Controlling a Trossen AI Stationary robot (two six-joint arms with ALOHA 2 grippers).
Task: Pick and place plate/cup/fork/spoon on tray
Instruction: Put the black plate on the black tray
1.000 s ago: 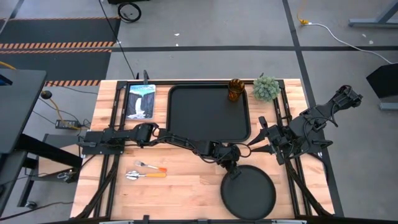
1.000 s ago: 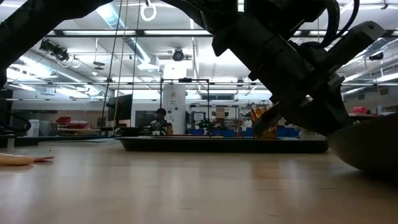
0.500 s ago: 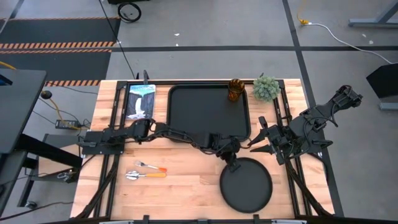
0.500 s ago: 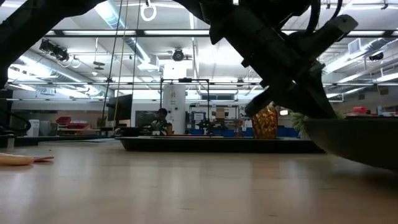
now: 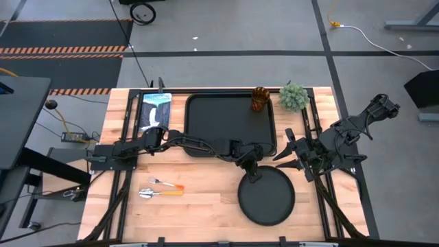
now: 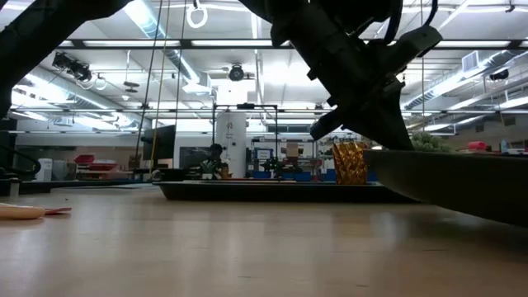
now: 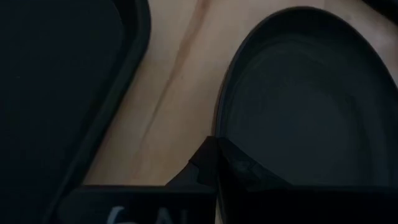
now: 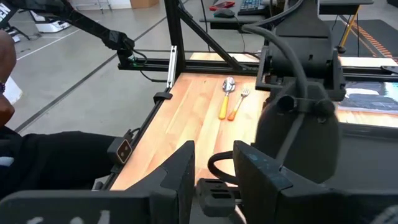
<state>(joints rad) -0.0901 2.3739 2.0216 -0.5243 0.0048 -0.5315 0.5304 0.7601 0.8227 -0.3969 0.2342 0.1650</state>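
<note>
The round black plate [image 5: 266, 195] is by the table's near edge, just in front of the black tray [image 5: 230, 125]. My left gripper [image 5: 251, 170] is shut on the plate's far rim. In the low view the plate [image 6: 462, 186] is tilted, its held side raised. The amber cup [image 5: 259, 98] stands at the tray's far right corner. The fork [image 5: 167, 184] and the spoon [image 5: 154, 193] lie flat at the near left. My right gripper [image 5: 285, 159] waits open and empty to the right of the plate. My left gripper pinches the plate's raised rim [image 7: 225, 140] on its far side, one finger inside the rim and one outside. The fingers slant down from the far left. The held side is raised and the plate tilts; I cannot tell whether its near edge is clear of the table.
A green potted plant [image 5: 293, 97] stands right of the cup. A blue-white picture card [image 5: 154, 111] lies left of the tray. Bare wood lies between the cutlery and the plate. A person shows at the edge of the right wrist view [image 8: 12, 81].
My left gripper has gone up and toward the far edge and the tray, still shut on the plate's rim. The plate has come with it, a little toward the far and left edges, and its held side has risen off the table.
</note>
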